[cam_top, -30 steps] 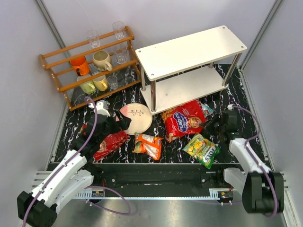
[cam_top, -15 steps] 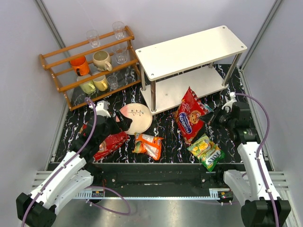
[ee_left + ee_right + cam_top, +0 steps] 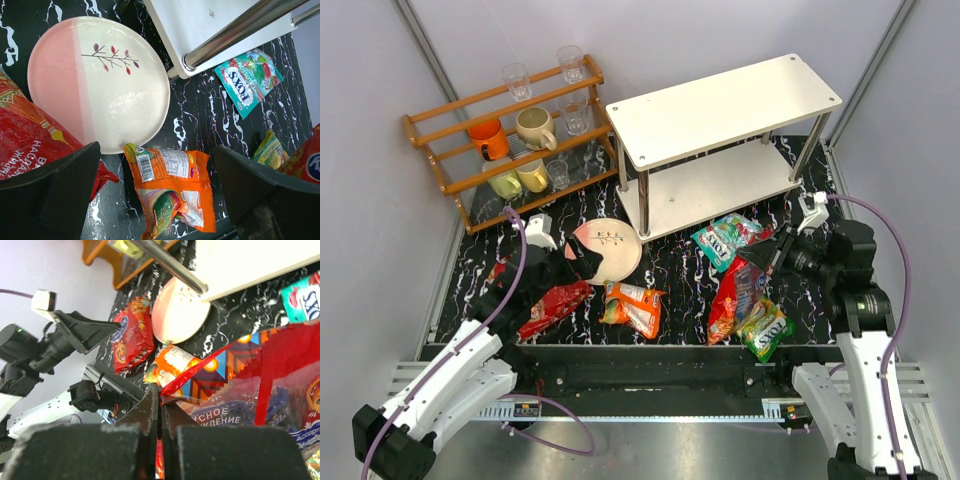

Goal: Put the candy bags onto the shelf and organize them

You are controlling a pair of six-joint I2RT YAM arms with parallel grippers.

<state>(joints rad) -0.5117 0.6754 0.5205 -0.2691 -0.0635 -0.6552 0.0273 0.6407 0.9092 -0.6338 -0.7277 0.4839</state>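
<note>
My left gripper (image 3: pixel 157 150) hangs wide open over the plate's left edge, unmoved. My right gripper (image 3: pixel 160 390) is pinched shut on the corner of a large red bag (image 3: pixel 730 295). It has been raised off the table, which uncovered the teal bag (image 3: pixel 730 237) just ahead. The shelf (image 3: pixel 720 105) beyond stays bare, so placing comes next.

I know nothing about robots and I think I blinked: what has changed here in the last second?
The right gripper, shut on a red bag, has raised it from lying flat and drawn it nearer the arms; it now hangs edge-on. That uncovered the teal bag. The yellow-green bag slid slightly right. The open left gripper, other red bag, orange bag, plate and shelf stayed put.
</note>
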